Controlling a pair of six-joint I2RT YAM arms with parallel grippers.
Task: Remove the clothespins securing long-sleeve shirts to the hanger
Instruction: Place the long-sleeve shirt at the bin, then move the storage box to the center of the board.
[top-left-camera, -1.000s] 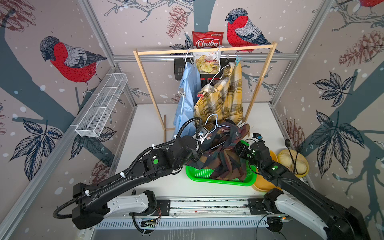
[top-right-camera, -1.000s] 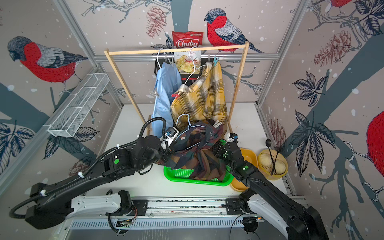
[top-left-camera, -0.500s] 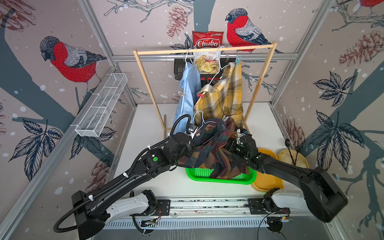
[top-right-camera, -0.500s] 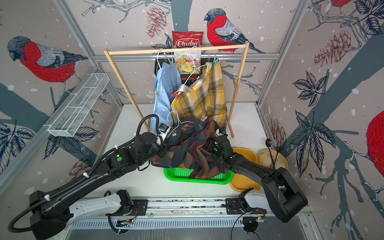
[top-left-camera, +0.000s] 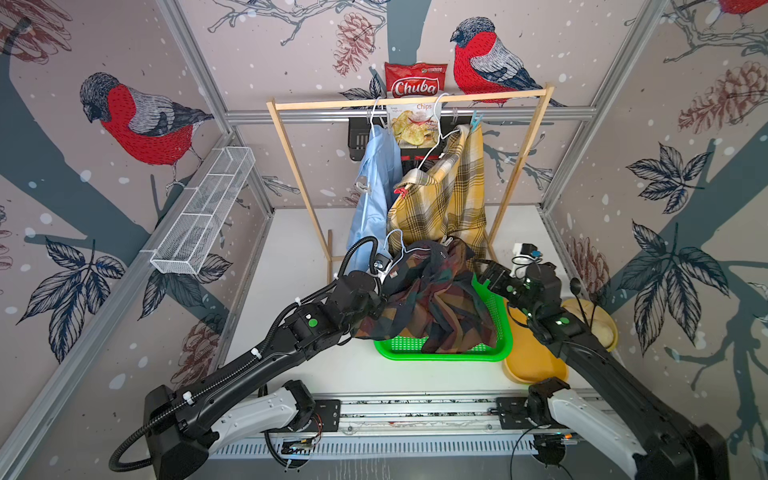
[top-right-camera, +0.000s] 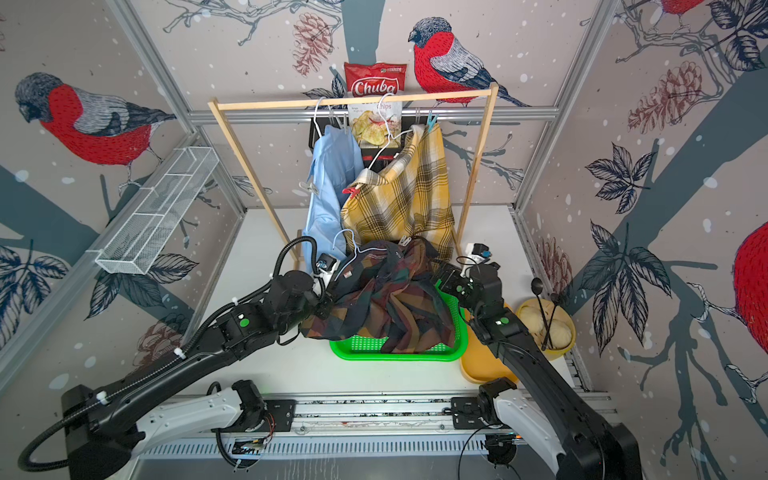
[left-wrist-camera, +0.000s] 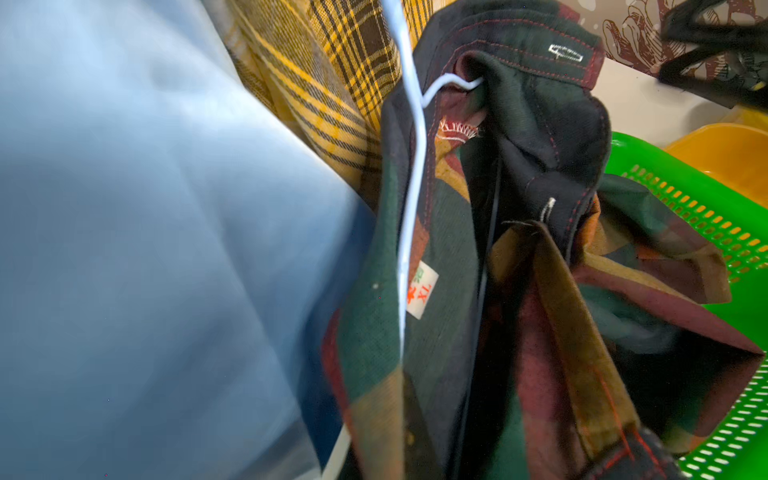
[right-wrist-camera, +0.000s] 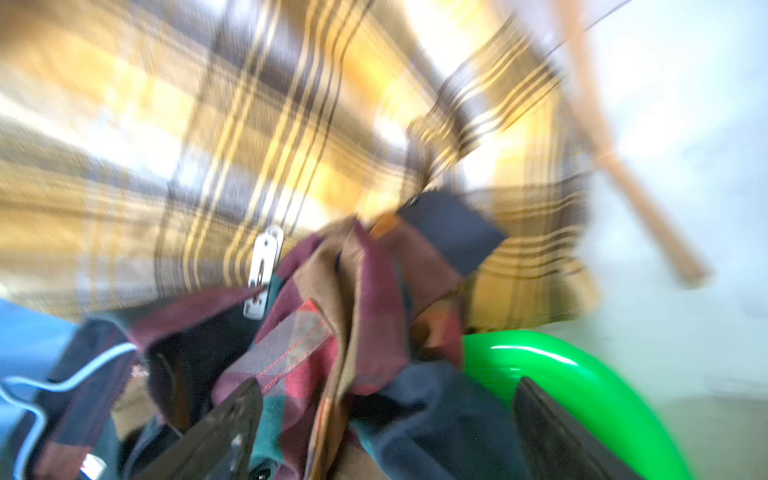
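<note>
Clothespins mostly still on; none clearly off yet

We see a silvery metal clothespin (right-wrist-camera: 262, 270) on the crumpled dark plaid shirt (top-left-camera: 432, 303), which sags into the green mesh basket (top-left-camera: 436, 356). A red clothespin (top-left-camera: 400, 192) grips the yellow plaid shirt (top-left-camera: 449, 195). Right fingers (right-wrist-camera: 224, 432) are spread. Left fingers, hidden under the cloth, are pressed together.

In both top views the rack (top-left-camera: 332, 104) stands upper centre, with the left hanging shirt (top-left-camera: 370, 199) and right hanging shirt (top-left-camera: 449, 195) side by side. Below them the third shirt (top-left-camera: 432, 299) drapes over the basket (top-left-camera: 440, 356); a tray (top-left-camera: 532, 357) lies just right.
</note>
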